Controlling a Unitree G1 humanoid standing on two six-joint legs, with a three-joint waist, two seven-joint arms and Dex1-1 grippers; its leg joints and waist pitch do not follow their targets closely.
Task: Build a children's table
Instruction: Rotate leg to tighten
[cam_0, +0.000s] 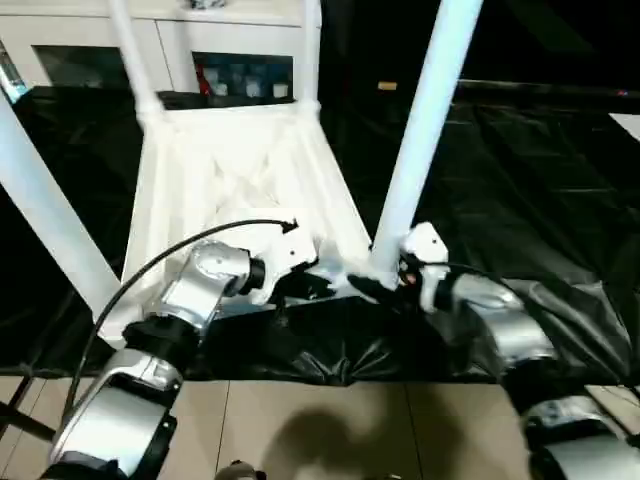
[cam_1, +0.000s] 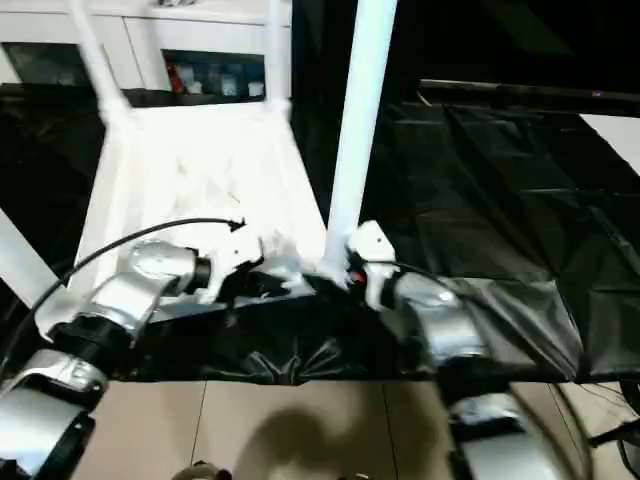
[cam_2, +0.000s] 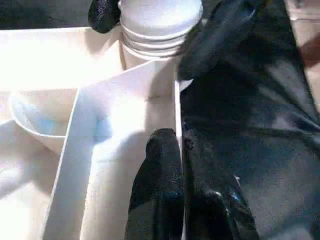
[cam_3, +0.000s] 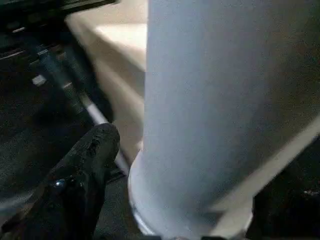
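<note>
The children's table (cam_0: 240, 170) lies upside down on a black sheet, its ribbed underside facing up. Legs stand upright in its corner sockets: the near right leg (cam_0: 420, 130), the near left leg (cam_0: 45, 200) and two far ones (cam_0: 130, 50). My left gripper (cam_2: 175, 145) is shut on the thin rim wall (cam_2: 176, 100) of the table's near edge, close to the near right corner. My right gripper (cam_0: 378, 285) stands open around the base of the near right leg (cam_3: 210, 100), one finger (cam_3: 85, 170) a little off the leg's side.
A white cabinet with glass doors (cam_0: 230, 60) stands behind the table. The black sheet (cam_0: 520, 180) covers the work table to the right and left. Pale floor tiles (cam_0: 320, 420) begin at its near edge. A black cable (cam_0: 150, 270) arcs over my left forearm.
</note>
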